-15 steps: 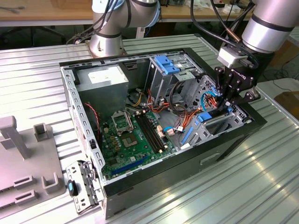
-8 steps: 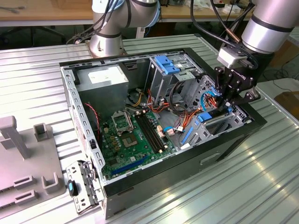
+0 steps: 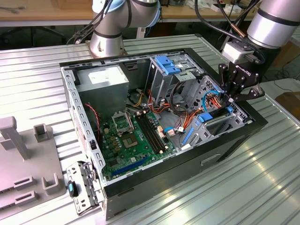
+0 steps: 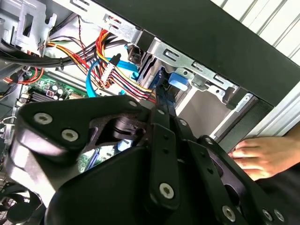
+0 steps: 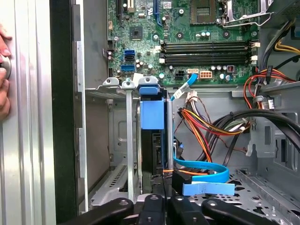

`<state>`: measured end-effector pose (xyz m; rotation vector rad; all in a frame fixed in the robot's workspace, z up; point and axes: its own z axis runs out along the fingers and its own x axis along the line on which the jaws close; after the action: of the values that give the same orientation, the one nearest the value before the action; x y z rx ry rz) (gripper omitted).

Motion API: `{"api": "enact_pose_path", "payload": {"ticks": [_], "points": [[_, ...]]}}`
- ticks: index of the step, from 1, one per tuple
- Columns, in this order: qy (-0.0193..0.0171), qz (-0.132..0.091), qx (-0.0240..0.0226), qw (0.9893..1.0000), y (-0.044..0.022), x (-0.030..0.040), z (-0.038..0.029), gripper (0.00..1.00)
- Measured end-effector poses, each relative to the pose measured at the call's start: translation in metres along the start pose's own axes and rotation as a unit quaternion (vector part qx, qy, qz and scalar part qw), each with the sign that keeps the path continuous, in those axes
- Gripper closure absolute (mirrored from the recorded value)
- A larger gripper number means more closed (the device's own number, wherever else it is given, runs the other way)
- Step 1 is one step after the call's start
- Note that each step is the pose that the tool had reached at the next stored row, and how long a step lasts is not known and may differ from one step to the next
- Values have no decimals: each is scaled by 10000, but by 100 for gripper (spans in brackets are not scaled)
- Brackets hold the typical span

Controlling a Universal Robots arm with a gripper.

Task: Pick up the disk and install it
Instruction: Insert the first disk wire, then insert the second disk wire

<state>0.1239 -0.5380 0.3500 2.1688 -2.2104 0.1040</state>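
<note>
Exterior view first: the end effector (image 3: 233, 99) hangs over the open computer case (image 3: 161, 185), at the corner on the exterior view's right, right above the drive bay (image 3: 220, 123). The disk (image 3: 212, 116) stands on edge in that bay, blue rail uppermost, apparently most of the way down. Whether the fingers are closed on it, I cannot tell from here. The case sits on a ribbed metal table (image 3: 243, 187).

Second wrist view: black linkage up close, fingers drawn narrow beside the blue tab of the disk (image 4: 177, 80). A person's hand (image 4: 262, 157) rests on the table just beside the case wall. That is a risk, I'd say: a hand so near a working arm.

First wrist view: the disk (image 5: 153, 115) stands edge-on in the bay's metal frame (image 5: 129, 140), its long axis running down into the bay, blue end towards the camera. Fingers (image 5: 154, 206) pinch narrowly at its near edge. The blue data cable (image 5: 201, 174) and the orange and yellow wires (image 5: 199, 133) lie just beside the slot; I'd judge they could snag or get pinched, and a slight tilt could jam the rails.
</note>
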Motion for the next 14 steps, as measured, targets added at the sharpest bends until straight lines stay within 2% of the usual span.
{"api": "enact_pose_path", "payload": {"ticks": [1,14], "points": [[0,0,0,10000,0,0,-1,89],[-1,0,0,10000,-20,-1,0,89]]}}
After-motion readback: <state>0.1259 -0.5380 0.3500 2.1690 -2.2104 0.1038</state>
